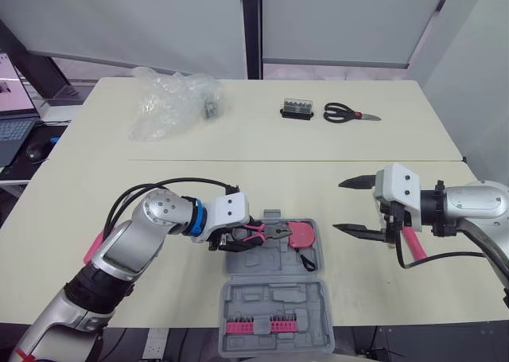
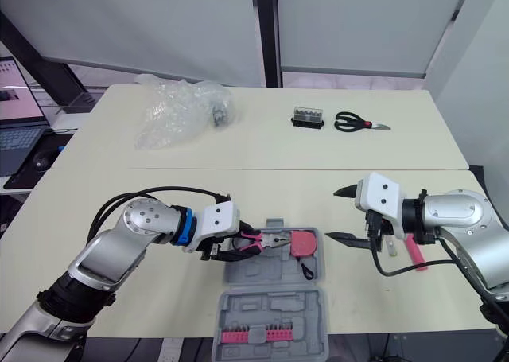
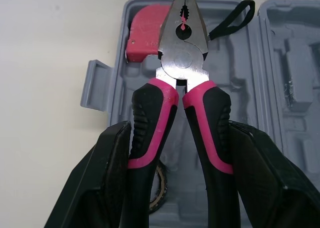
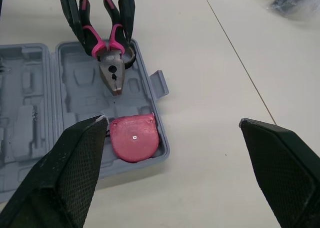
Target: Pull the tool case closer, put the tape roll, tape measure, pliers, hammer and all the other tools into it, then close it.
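The grey tool case lies open near the table's front edge, with a row of pink bits in its nearer half. My left gripper is shut on the handles of the pink-and-black pliers and holds them just over the case's far half. The red tape measure rests in that half, at its right end. Under the pliers a dark ring shows, possibly the tape roll. My right gripper hovers open and empty to the right of the case.
A pink-handled tool lies on the table beside my right wrist. Black scissors and a small bit box sit at the far right. A crumpled plastic bag lies far left. A laptop stands off the table's left.
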Tool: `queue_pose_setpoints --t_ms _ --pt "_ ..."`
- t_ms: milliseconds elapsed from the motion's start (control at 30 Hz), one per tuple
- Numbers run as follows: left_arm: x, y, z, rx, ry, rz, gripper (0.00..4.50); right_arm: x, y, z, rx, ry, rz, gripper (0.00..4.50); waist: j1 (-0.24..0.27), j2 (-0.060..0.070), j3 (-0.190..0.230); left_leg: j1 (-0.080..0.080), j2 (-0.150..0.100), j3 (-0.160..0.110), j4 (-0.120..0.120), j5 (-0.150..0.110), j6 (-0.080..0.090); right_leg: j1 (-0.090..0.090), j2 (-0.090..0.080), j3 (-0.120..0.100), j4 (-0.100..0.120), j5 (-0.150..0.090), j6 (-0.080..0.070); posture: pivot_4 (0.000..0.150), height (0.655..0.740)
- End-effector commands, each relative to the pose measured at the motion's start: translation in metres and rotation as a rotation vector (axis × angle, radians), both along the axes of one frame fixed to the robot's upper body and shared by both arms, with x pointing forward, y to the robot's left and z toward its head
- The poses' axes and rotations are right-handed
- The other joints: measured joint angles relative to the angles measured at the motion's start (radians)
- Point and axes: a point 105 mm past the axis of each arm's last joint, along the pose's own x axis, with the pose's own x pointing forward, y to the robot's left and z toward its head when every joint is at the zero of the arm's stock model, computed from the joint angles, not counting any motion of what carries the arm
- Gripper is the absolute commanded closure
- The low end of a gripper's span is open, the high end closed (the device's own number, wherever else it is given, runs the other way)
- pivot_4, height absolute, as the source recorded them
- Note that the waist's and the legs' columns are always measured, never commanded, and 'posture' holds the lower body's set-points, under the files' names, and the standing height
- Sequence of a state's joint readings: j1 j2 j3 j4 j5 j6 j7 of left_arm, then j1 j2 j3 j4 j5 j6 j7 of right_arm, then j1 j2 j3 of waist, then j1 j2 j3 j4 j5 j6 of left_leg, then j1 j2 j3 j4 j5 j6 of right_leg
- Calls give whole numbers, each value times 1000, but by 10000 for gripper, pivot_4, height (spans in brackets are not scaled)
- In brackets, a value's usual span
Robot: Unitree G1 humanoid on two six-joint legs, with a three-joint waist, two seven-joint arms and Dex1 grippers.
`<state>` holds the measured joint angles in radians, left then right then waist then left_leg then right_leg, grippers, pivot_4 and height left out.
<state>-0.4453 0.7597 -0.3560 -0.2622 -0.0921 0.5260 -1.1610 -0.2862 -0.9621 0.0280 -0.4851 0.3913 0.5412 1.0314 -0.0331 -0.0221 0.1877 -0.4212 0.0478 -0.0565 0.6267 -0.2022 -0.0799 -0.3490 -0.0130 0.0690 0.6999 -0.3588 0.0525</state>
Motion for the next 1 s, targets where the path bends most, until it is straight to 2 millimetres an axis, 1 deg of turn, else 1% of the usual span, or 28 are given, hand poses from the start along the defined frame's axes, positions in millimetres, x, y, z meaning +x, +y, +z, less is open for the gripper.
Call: queue_pose_setpoints --t_ms 33,200,333,500,600,733,833,1000 --pt "1 -11 15 -17 -61 -26 19435 -2 6 1 -45 -12 9 0 1 0 0 0 0 0 0 0 0 0 0 0 0 0 0 1500 7400" --pt "-3 -17 17 -22 -55 -36 19435 -2 32 -11 -74 18 59 0 -1 0 0 0 0 0 0 0 0 0 0 0 0 0 0 1500 7400" --pt "-4 -17 15 -1 -45 -26 19435 5 59 -21 -83 26 71 0 -1 0 0 0 0 0 0 0 0 0 0 0 0 0 0 1500 7400" --pt "-4 -17 14 7 -40 -18 19435 2 83 -37 -119 70 98 0 2 0 0 -2 0 -1 1 0 0 -1 0 0 0 0 0 1500 7400" --pt "-4 -17 13 14 -38 -12 19435 5 91 -45 -160 59 105 0 3 0 0 -2 -1 -2 1 0 0 -1 0 -1 0 0 0 1500 7400" --pt "-4 -16 12 18 -35 -9 19435 11 102 -41 -160 33 119 0 2 0 0 -3 0 -2 1 0 0 -2 0 -1 0 0 0 1500 7400" --pt "-5 -15 11 22 -34 -8 19435 13 109 -40 -158 24 134 0 2 0 0 -3 0 -2 1 0 0 -2 0 -1 0 0 0 1500 7400" --pt "-4 -14 10 26 -38 -9 19435 12 114 -47 -179 11 163 0 1 0 0 -3 0 -2 1 0 0 -2 0 -1 0 0 0 1500 7400"
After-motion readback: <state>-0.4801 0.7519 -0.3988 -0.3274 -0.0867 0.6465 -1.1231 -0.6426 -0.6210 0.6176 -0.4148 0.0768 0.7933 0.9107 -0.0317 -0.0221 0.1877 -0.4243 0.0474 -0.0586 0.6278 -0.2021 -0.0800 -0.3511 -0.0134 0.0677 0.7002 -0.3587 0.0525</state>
